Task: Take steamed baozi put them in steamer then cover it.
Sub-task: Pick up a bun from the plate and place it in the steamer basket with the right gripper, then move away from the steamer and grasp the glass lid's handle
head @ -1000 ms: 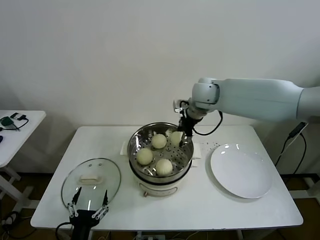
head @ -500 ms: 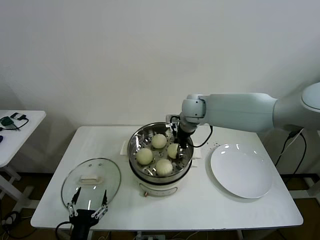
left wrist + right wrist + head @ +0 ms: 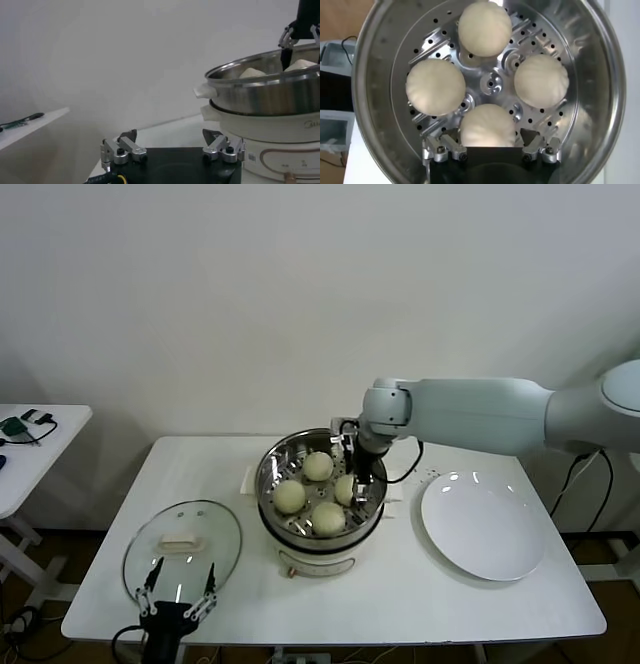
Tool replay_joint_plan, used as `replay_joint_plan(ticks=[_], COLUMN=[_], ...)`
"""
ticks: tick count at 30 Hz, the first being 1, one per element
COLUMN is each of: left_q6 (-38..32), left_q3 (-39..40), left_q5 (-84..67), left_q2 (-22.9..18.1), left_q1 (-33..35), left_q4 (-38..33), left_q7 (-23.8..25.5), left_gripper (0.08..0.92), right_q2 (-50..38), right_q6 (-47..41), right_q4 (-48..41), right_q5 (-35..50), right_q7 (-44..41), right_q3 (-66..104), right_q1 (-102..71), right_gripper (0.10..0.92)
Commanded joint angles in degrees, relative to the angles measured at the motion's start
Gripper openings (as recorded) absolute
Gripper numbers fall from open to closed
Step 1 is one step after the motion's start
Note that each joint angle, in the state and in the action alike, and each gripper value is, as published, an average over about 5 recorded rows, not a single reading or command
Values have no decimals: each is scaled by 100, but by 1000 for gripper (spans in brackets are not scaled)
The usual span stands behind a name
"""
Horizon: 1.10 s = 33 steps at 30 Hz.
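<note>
Four steamed baozi (image 3: 487, 125) are sitting on the perforated floor of the steamer (image 3: 320, 494), the last one lying between the spread, released fingers of my right gripper (image 3: 490, 150). I'm opening those fingers, avoiding nudging that bun. Left gripper (image 3: 176, 604), also open, is waiting near the cover (image 3: 182, 544) beside the pot.

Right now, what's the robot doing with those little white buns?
It's filling the steamer. All four baozi sit in the pot, and the right pincer has opened around the last one. The glass cover lies on the table, beside the waiting left pincer. The plate is bare.
</note>
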Motion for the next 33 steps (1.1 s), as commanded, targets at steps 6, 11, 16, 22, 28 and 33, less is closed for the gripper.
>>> replay_joint_plan(ticks=[6,11,16,22,28,33], left_q6=[14,3,-1,-35,-44,5], left_q3=[7,-8,-58,-78,-59,-60], left_q5=[33,49,53,171,383,684], left_q2=[2,-30,-52,-102,-198,-254], left_q1=[25,78,71,52,43,19], left_q4=[-50,-55,-87,-172,-189,-271], left_q7=[5,19,19,-3,-32,-35], left_gripper=[823,823,823,823,823,823], right_q2=[-1236,-1785,-2472,-3252,-3440,-3218], right_q6=[676,1442,2356,3320,3974,4223], right_q4=[514,594,903,1202,1208,1198], right_q5=[240,189,136,87,-174,-561], right_q7=[-116,283,1351,2368,3114,3396], right_q3=[853,1398,1659,2903,4947,6962], right_q1=[558,308,-298,-1954,-4205,-6099], right_gripper=[823,823,823,823,823,823])
